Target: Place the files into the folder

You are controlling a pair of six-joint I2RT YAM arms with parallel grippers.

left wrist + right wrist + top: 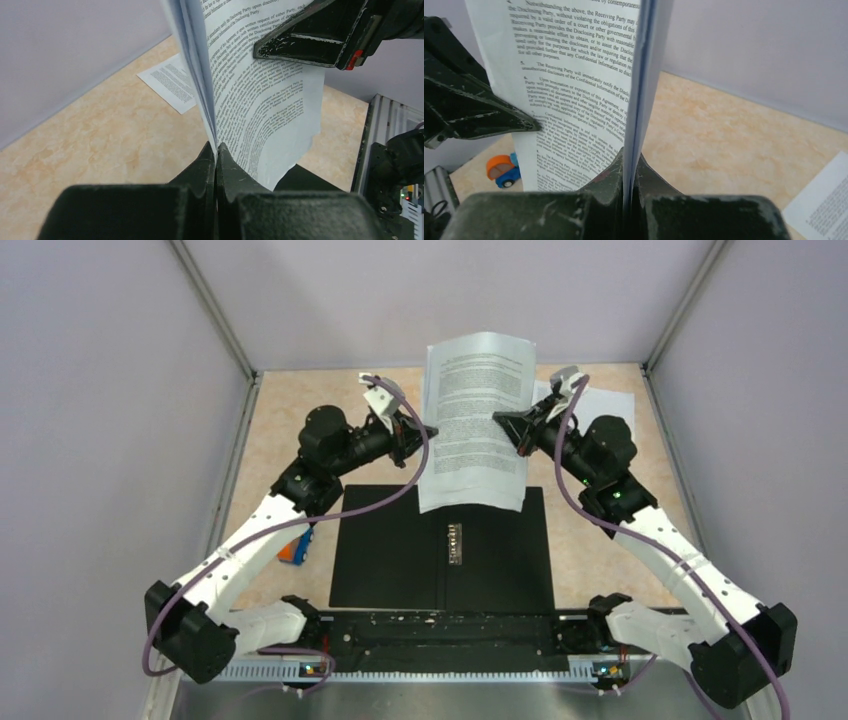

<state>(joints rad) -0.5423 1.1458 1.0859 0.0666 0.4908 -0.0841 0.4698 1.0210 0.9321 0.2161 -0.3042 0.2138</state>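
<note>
A stack of white printed files [476, 420] hangs upright above the table, pinched at both side edges. My left gripper [428, 430] is shut on its left edge; in the left wrist view the sheets [260, 100] rise from between my left gripper's [216, 150] closed fingers. On the right edge my right gripper [503, 421] is shut too, and the paper edge [644, 75] runs straight into my right gripper [630, 160]. The folder [440, 550] lies open, black side up, just below the files' bottom edge, its metal clip [455, 543] at the spine.
Another printed sheet [600, 402] lies flat on the table at the back right, also seen as a sheet [824, 200] and a sheet [170, 82]. A small blue-and-orange block [293, 551] sits left of the folder. Grey walls enclose the table.
</note>
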